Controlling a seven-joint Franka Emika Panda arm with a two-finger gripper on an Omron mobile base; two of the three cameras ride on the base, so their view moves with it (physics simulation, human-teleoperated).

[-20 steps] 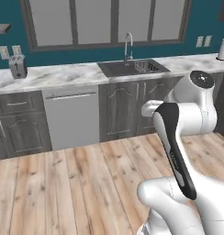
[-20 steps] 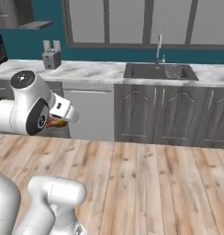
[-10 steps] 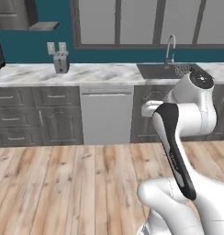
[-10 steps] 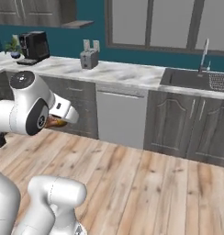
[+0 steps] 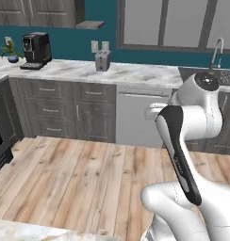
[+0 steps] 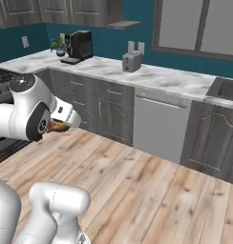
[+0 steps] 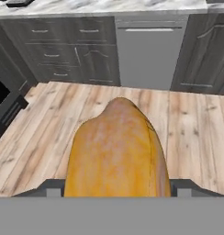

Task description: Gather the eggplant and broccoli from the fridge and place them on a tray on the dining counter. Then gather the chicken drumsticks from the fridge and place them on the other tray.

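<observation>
One drumstick (image 7: 117, 151) sits in my gripper (image 7: 116, 187), golden-brown, its round end pointing out over the wood floor (image 7: 187, 128); the jaws stand wide, clamped on its sides. From the right base camera I catch a sliver of the drumstick (image 6: 56, 127) tucked behind the white hand, carried in the air above the floor, well away from the counter (image 6: 156, 78).

I can read no writing or brand anywhere: the coffee maker (image 5: 36, 50) and toaster (image 5: 102, 60) on the counter are too small to show labels. A small plant (image 5: 11, 51) in a blue pot stands just beside the coffee maker. A sink (image 5: 220, 75) with its faucet is set in the counter at the right; what is in it I cannot tell. Below the counter a pale dishwasher (image 7: 148, 55) stands between dark cabinets (image 7: 68, 46).
</observation>
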